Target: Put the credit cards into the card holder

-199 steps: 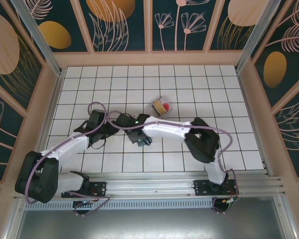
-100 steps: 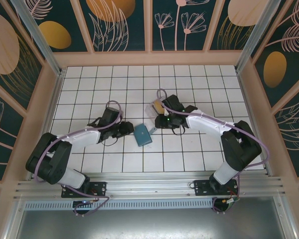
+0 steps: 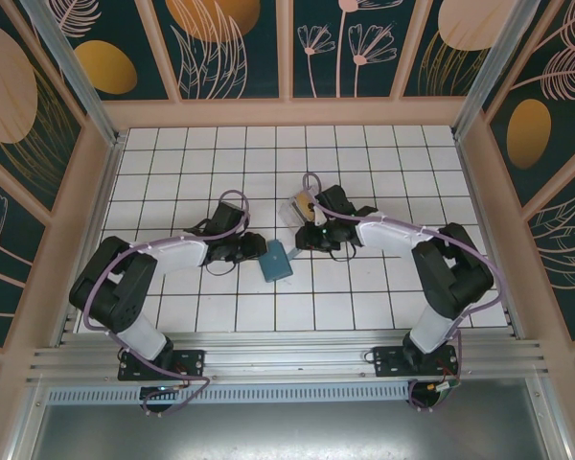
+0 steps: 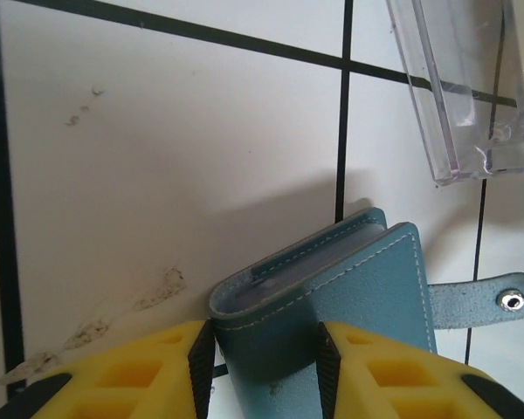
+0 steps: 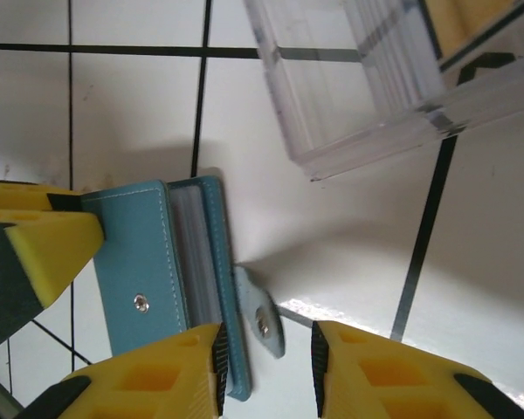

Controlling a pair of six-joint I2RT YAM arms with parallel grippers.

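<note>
My left gripper (image 4: 262, 353) is part open at the holder (image 4: 358, 279), which juts forward from the jaws. My right gripper (image 5: 266, 358) straddles its strap (image 5: 260, 321), open

There is one teal card holder (image 3: 275, 260) with one snap strap (image 4: 485, 301), and one clear tray (image 3: 299, 209). How many yellow-tan cards (image 5: 463, 22) lie in the tray cannot be counted. There are two pincers: the left pincer (image 4: 262, 367) and the right pincer (image 5: 264, 367).
</note>
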